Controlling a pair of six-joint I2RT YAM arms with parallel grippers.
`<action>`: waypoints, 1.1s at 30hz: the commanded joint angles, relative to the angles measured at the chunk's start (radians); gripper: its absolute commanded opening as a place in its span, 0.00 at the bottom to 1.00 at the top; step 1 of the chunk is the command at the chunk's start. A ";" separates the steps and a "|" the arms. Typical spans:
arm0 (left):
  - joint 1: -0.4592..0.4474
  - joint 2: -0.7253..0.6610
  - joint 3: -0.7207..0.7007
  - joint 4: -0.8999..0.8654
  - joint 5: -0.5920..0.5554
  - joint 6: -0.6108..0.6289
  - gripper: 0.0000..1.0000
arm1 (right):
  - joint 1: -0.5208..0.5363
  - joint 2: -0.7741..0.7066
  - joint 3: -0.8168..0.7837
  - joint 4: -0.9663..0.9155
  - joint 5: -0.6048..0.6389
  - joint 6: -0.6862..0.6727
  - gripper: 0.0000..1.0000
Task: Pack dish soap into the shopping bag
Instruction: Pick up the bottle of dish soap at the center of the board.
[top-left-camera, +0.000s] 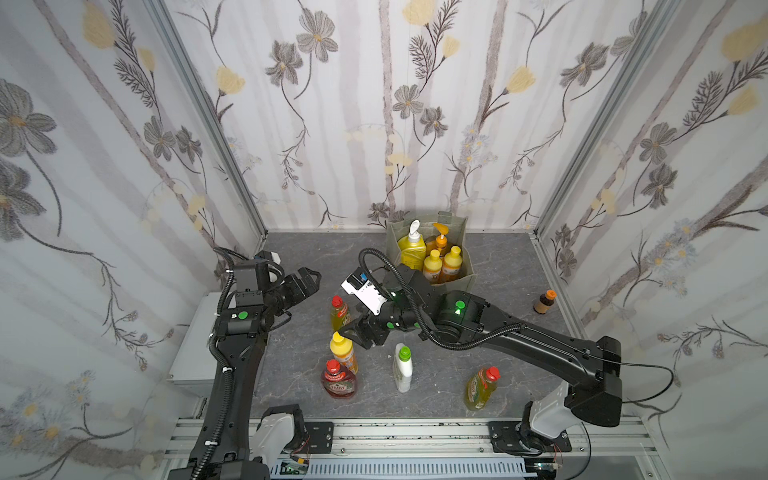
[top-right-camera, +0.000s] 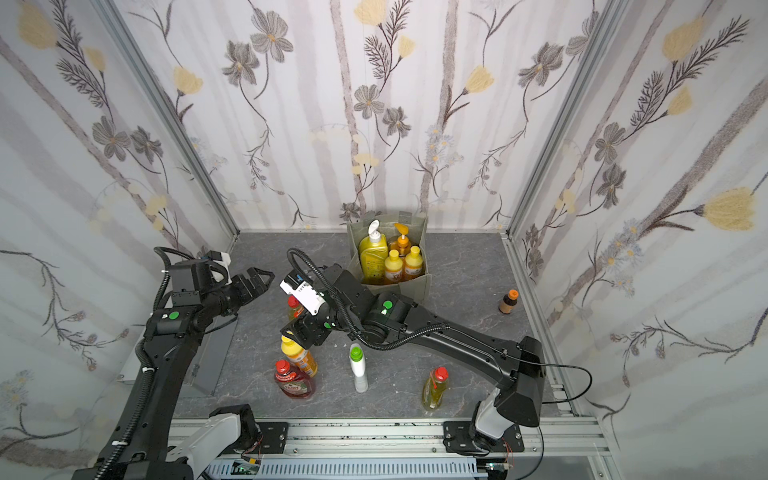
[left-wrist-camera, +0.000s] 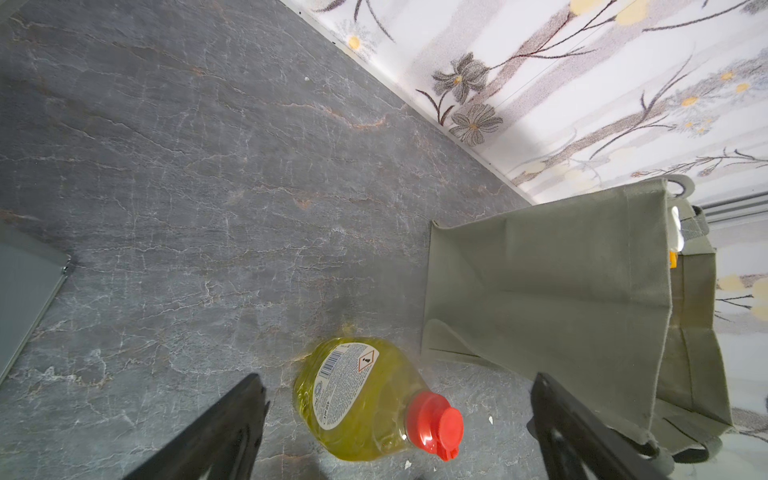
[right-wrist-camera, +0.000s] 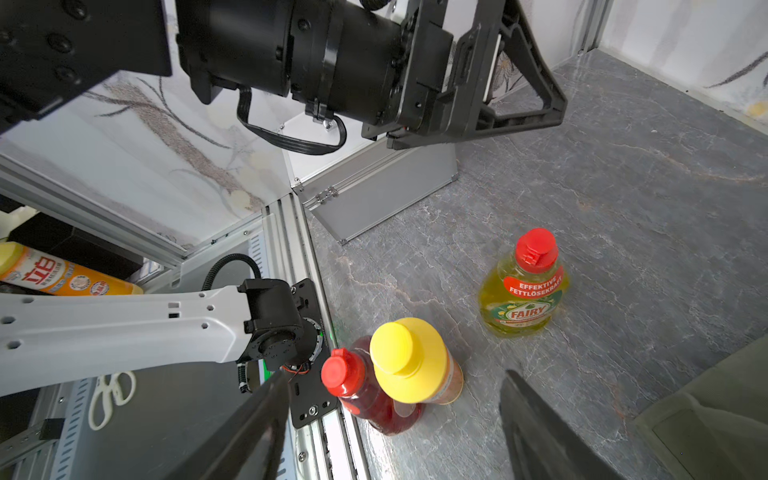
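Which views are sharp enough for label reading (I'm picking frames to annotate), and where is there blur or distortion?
In both top views: wide-angle, corner post leans outward, labels small and soft. Left wrist: yellow-green bottle sharp. Right wrist: its Fairy label readable, near fingers blurred.

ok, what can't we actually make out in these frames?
Left wrist view: the side wall of the shopping bag hides nearly everything inside.
A top view: the right arm covers most of the yellow-green bottle under its wrist.
Both top views: the small brown bottle is too small to read its label.
Right wrist view: the orange bottle hides the label of the red bottle.
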 joint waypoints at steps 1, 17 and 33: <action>0.007 -0.010 -0.009 0.044 0.021 -0.006 1.00 | 0.018 0.033 0.022 -0.014 0.063 -0.038 0.79; 0.023 -0.024 -0.071 0.054 0.022 0.001 1.00 | 0.050 0.152 0.036 0.005 0.059 -0.048 0.74; 0.024 -0.022 -0.079 0.055 0.028 0.015 1.00 | 0.050 0.210 0.053 0.001 0.097 -0.055 0.38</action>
